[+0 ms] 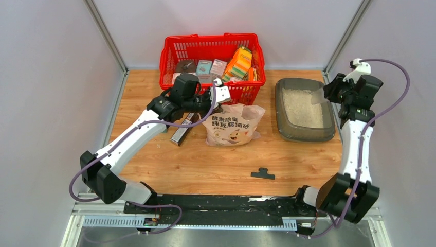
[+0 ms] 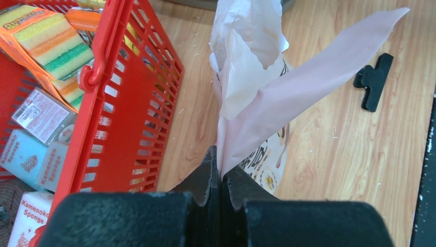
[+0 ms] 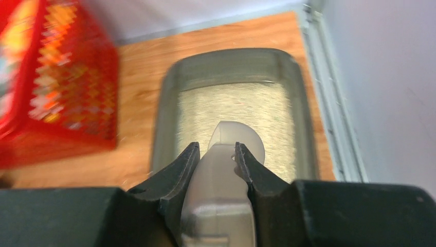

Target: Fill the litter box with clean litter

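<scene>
Top view: litter box (image 1: 306, 136) sits on the bench (image 1: 205, 164) at 2 o'clock, long side running 12 to 6. Litter (image 1: 303, 109) covers its floor in a pale layer, with the walls standing above it.

Right jaws hang over the box's 1 o'clock corner, narrow, clamped on the handle of a clear scoop (image 1: 318, 95). The scoop's bowl points toward 9 o'clock over the litter. In the right wrist view the handle touches both jaws and the bowl is above the grains. Blurred, so I cannot tell whether the scoop is loaded.

Left jaws are fully closed, pinching a flap at the top edge of the bag (image 1: 232, 125). The bag stands at bench centre with its mouth torn open, close to the box at its 3 o'clock.

Red basket (image 1: 211, 38) is at 12 o'clock, just behind the bag, and holds sponge packs (image 2: 49, 41). Black clip (image 1: 262, 174) lies flat at 5 o'clock of the bag, apart from it. Dark flat bar (image 1: 181, 131) lies at 9 o'clock of the bag, partly under the left arm.
</scene>
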Motion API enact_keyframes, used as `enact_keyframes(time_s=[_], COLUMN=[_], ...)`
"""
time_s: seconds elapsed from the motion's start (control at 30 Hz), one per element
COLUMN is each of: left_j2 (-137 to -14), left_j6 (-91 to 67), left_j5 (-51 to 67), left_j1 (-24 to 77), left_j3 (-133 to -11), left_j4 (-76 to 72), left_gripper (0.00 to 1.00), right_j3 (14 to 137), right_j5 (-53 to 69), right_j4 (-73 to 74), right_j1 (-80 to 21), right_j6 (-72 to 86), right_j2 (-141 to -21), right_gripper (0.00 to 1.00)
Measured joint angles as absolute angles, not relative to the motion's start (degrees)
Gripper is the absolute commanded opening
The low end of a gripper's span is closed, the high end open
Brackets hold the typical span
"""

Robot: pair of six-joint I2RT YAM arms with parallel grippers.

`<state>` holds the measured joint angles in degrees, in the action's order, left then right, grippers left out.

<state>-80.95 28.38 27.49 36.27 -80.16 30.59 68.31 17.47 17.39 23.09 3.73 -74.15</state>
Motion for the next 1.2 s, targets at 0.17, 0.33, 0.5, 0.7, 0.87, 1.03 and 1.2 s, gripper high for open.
enact_keyframes(time_s=[0.17, 0.33, 0.5, 0.7, 0.87, 1.03, 1.2], left_j2=[-79.31, -78.81, -78.78, -78.39, -77.78, -77.56, -77.56], left_j6=[27.79, 25.04, 22.61, 21.41, 21.08, 20.86, 19.05], left_j5=[28.27, 27.94, 27.51, 27.27, 27.05, 26.92, 26.37], left_j1=[36.27, 36.27, 36.23, 36.23, 36.23, 36.23, 36.23], left_j3=[-78.02, -76.40, -75.85, -75.09, -74.67, -74.63, -74.63], left_j4=[29.36, 26.52, 25.10, 24.18, 24.23, 24.43, 24.16], left_gripper=[0.00, 0.00, 0.00, 0.00, 0.00, 0.00, 0.00], right_j3=[70.59, 77.67, 82.15, 85.06, 85.58, 84.77, 83.22], right_j5=[32.29, 44.88, 50.00, 50.35, 46.37, 38.70, 29.74], right_j4=[24.95, 31.20, 35.48, 41.25, 47.00, 48.21, 45.76], right_j1=[17.87, 8.69, -0.45, -7.84, -11.86, -15.05, -17.72], right_j6=[-1.13, -1.32, -1.87, -6.57, -12.91, -12.25, -2.28], right_j2=[-65.58, -64.12, -65.71, -71.83, -76.38, -79.24, -81.52], right_gripper=[0.00, 0.00, 0.00, 0.00, 0.00, 0.00, 0.00])
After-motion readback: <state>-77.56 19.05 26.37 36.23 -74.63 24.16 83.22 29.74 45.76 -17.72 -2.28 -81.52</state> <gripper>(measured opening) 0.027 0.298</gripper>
